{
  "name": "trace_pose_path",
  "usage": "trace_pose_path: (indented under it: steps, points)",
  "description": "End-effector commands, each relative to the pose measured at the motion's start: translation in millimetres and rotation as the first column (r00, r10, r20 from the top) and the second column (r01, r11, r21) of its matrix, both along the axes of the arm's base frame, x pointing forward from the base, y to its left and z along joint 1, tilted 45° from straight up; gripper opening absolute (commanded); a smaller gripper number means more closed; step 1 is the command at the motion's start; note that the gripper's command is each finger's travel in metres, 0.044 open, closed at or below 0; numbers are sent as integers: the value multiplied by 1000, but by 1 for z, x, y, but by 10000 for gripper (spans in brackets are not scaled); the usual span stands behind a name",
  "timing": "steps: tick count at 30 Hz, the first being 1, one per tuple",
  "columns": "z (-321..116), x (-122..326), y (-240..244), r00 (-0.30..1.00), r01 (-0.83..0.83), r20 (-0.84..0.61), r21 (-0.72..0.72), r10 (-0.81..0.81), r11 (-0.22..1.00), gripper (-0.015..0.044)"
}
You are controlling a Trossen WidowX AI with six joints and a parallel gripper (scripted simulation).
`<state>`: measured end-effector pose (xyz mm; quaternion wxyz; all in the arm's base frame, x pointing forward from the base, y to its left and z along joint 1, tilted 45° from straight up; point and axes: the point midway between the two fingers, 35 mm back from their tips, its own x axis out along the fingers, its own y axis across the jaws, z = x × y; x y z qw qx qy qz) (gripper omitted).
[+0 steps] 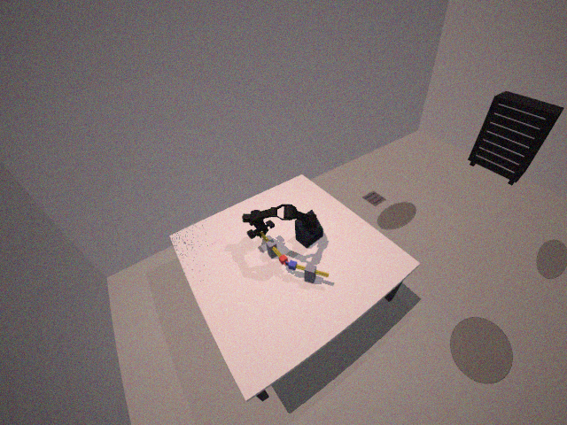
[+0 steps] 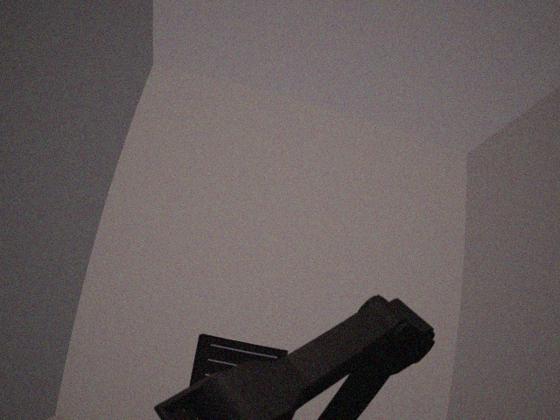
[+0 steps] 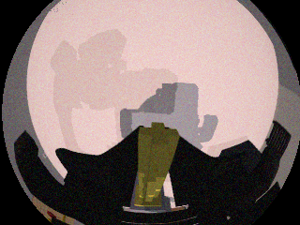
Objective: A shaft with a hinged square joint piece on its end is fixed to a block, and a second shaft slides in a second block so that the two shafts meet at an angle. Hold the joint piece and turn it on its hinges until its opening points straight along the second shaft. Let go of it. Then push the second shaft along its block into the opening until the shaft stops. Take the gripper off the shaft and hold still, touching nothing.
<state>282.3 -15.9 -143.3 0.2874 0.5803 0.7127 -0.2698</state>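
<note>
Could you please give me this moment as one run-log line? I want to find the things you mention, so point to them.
jaws (image 1: 261,232): closed on yellow shaft (image 1: 276,251) (image 3: 157,155) | red piece (image 1: 283,258): beside blue piece (image 1: 291,265) | release: not yet done
</note>
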Motion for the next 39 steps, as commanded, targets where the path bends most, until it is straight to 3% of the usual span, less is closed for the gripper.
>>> trace_pose_path:
  steps: [1, 6, 9, 14, 28, 39]
  points:
    - [0, 0, 0, 1000, -2, 0, 0, 2, 1000, 0]
    - [0, 0, 0, 1000, -2, 0, 0, 2, 1000, 0]
    - [0, 0, 0, 1000, -2, 0, 0, 2, 1000, 67]
    - [0, 0, 0, 1000, -2, 0, 0, 2, 1000, 67]
    - [0, 0, 0, 1000, -2, 0, 0, 2, 1000, 434]
    - [2, 1, -2, 1000, -2, 0, 1, 2, 1000, 440]
